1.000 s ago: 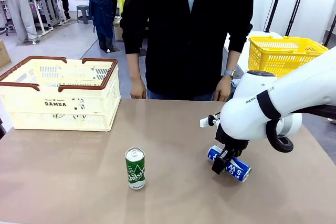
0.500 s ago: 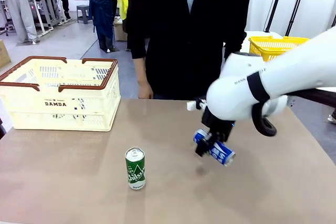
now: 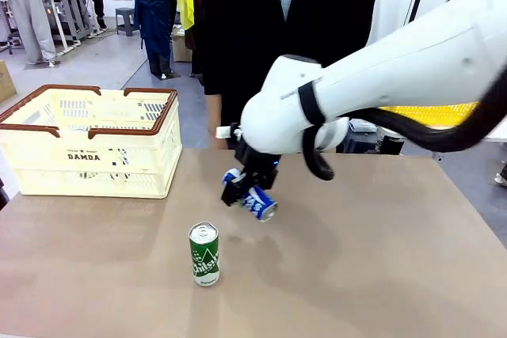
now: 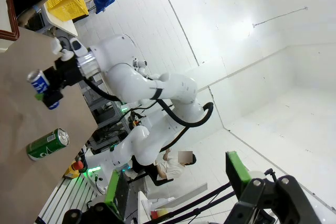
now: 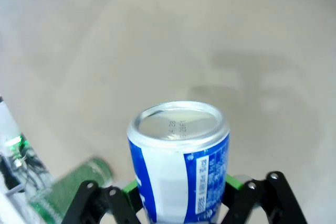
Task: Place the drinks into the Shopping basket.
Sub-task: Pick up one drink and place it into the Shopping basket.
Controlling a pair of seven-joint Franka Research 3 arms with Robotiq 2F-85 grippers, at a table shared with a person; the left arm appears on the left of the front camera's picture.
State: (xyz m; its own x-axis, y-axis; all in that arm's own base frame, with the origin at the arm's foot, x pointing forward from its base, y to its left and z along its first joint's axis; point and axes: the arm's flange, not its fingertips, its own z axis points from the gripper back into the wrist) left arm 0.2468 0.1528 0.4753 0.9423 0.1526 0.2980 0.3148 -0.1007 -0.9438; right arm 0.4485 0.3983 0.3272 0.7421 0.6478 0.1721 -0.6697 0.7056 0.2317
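The blue can [image 3: 255, 200] hangs tilted above the table's middle, with my right gripper [image 3: 240, 188] shut on it. From the right wrist, the same blue can [image 5: 178, 156] fills the gap between the green pads [image 5: 130, 190], silver end facing the camera. A green can [image 3: 204, 253] stands upright on the table, just below and left of the held one, and its blurred side [image 5: 73, 187] appears at the lower left. The cream Shopping basket [image 3: 87, 140] with brown rim sits at the far left. My left gripper [image 4: 176, 192] is open and holds nothing, off to the side.
A person in a dark jacket [image 3: 285, 45] stands at the table's far edge behind my right arm. A yellow mesh basket [image 3: 432, 114] sits behind the arm at the right. Bare tabletop [image 3: 380, 259] spreads across the right half.
My right arm has lifted the blue can off the table at the right and carried it leftward to the middle. The green can and basket stayed put.
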